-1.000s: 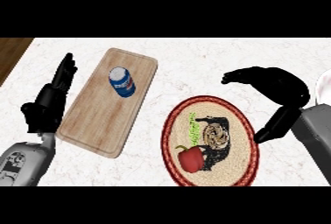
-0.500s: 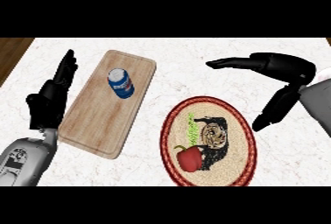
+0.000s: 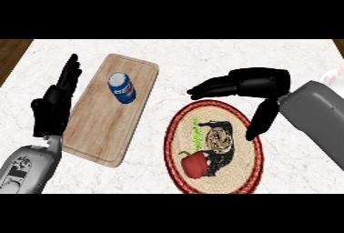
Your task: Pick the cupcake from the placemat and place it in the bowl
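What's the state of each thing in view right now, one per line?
Cupcake: on the placemat, not held.
Placemat: flat on the counter.
Can: on the cutting board.
Right hand: open above the placemat.
Left hand: open, resting beside the board.

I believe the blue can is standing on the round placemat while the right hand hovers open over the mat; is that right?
Not quite: the head view shows the blue can on the wooden cutting board, not on the round placemat. The rest holds: the right hand hovers open over the mat.
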You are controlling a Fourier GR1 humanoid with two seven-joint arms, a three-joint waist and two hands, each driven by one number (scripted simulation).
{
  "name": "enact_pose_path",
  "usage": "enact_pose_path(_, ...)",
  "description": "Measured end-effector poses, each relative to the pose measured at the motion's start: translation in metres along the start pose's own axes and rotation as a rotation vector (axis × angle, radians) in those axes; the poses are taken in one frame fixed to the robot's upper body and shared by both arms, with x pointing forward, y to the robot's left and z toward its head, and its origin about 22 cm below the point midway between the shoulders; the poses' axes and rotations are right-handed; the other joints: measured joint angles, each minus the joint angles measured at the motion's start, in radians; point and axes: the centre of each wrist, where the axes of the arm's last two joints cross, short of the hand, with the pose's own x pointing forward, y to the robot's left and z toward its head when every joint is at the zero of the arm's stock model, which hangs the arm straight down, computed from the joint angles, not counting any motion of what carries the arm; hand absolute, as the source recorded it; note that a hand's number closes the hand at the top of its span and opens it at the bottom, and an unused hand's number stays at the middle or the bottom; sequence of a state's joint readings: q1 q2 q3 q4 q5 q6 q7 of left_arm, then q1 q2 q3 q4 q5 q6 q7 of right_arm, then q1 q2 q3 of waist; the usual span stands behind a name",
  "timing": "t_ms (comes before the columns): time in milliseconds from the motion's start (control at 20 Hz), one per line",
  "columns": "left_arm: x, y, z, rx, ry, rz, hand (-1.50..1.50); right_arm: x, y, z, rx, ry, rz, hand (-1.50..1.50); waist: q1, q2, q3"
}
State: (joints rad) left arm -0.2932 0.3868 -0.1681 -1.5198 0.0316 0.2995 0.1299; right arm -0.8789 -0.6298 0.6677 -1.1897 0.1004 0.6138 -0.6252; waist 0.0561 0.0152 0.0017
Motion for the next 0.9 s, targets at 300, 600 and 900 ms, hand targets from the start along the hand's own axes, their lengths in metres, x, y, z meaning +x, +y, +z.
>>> enact_pose_path(300, 0.000, 0.005, 0.006, 0.009, 0.011, -0.006, 0.00, -0.006, 0.020, -0.020, 0.141, 0.014, 0.097, -1.50, -0.013, -0.006, -0.001)
enact_pose_path(600, 0.000, 0.012, 0.008, 0.027, 0.025, -0.012, 0.00, -0.017, 0.042, -0.036, 0.260, 0.063, 0.185, -1.50, -0.031, -0.010, -0.001)
enact_pose_path(900, 0.000, 0.012, 0.015, 0.037, 0.032, -0.011, 0.00, -0.036, 0.060, -0.048, 0.305, 0.092, 0.205, -1.50, -0.037, -0.012, -0.002)
